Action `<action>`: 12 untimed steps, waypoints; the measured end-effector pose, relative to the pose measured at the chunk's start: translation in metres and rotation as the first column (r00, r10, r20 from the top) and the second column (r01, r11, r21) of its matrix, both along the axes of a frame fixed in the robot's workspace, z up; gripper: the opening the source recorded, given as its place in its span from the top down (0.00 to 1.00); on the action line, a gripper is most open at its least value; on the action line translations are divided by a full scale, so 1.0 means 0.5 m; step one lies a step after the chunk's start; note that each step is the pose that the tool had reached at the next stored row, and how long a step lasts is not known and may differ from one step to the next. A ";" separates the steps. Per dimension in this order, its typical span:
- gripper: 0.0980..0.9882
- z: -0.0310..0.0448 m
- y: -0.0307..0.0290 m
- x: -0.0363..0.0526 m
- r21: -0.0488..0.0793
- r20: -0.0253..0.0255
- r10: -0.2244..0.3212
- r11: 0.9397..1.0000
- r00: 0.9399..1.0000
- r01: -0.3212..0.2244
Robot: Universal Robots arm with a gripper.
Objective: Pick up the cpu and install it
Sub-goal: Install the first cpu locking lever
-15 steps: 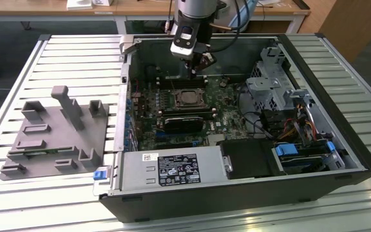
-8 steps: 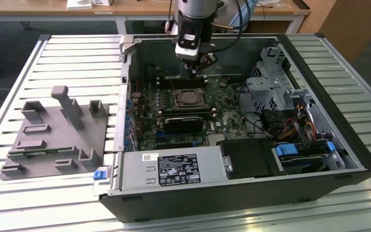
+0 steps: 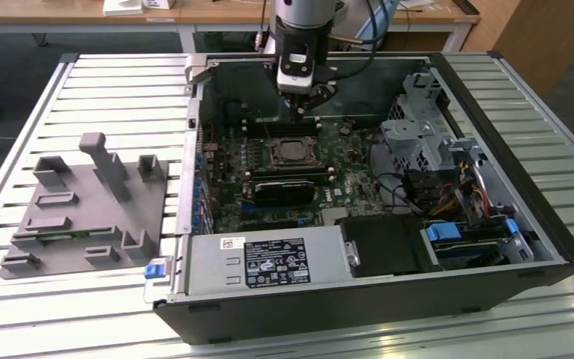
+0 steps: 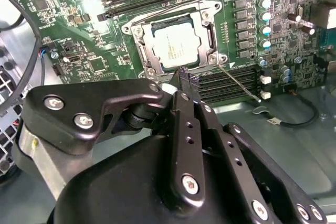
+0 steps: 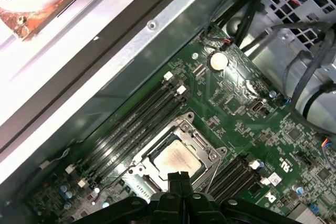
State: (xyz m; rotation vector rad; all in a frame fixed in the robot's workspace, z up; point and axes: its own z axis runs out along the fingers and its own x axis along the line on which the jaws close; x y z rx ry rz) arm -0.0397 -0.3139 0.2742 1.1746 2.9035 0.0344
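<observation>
Lay on a slatted metal table (image 3: 68, 82): an open computer case (image 3: 387, 299) with its green motherboard (image 3: 347, 179) exposed, and, well apart from the pincer (image 3: 300, 107), a grey plastic fixture (image 3: 83, 217) with upright posts. Hung over the board inside the case, that pincer, fingers (image 4: 185, 85) drawn together to a narrow tip with nothing visible between them, seemingly clenched and empty. Sat just beyond and below that tip, the cpu (image 4: 176, 48), flat and silvery in its socket frame (image 5: 181, 153) between memory slots (image 5: 131, 121), apart from the fingers in both wrist views.
</observation>
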 end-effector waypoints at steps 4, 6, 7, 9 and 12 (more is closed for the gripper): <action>0.99 0.000 0.000 0.000 0.000 0.000 0.022 1.000 1.000 -0.022; 0.99 0.000 0.000 0.000 0.000 0.000 0.034 0.999 0.999 -0.034; 0.99 0.000 0.000 0.000 0.000 0.000 0.040 0.999 0.999 -0.040; 0.99 0.000 0.000 0.000 0.000 0.000 0.053 0.999 0.999 -0.053; 0.99 0.000 0.000 0.000 0.000 0.000 0.072 0.997 0.997 -0.072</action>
